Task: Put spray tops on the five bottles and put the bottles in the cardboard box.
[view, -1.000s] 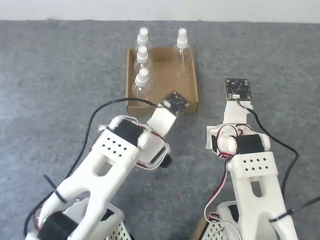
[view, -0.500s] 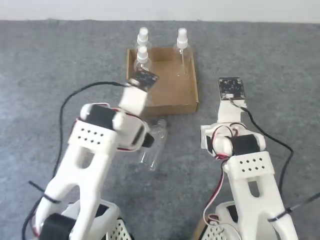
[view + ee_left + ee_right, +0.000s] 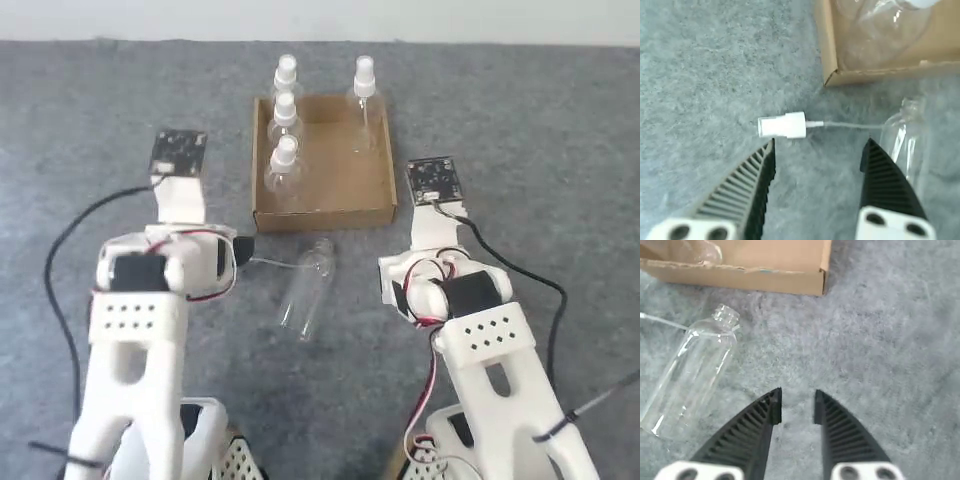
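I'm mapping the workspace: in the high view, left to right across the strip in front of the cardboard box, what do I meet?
Left arm → uncapped bottle lying on its side → right arm.

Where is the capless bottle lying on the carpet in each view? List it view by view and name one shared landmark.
High view: the capless bottle lies on its side just in front of the cardboard box.
Left wrist view: bottle by the box corner, the spray top tube reaching its mouth.
Right wrist view: bottle, open mouth toward the box wall.
Shared landmark: the box's front wall.
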{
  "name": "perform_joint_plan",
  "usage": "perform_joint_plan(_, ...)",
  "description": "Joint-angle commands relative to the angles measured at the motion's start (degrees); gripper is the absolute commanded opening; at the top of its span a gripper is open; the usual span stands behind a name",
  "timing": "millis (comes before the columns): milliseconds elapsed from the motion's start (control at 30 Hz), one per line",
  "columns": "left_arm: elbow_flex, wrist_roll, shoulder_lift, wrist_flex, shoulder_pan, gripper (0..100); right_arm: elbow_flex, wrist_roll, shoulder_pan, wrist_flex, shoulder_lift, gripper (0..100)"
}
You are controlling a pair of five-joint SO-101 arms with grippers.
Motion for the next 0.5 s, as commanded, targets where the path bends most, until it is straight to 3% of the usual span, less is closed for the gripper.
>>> perform_joint_plan(0,5.23,3.78,-6.95,-6.33,-0.44,26,-9.41,-4.40,-0.57,6.64,-1.63,10.6)
perform_joint_plan(233,10.59,6.59,-11.52,-9.58,-0.79,26,-14.68,-7.65,-6.55,12.70,-1.63,10.7)
perform_joint_plan(467,13.05,9.32,-16.26,-12.57,-10.02,26,-13.45,-7.91,-11.21,12.35,-1.63,10.6)
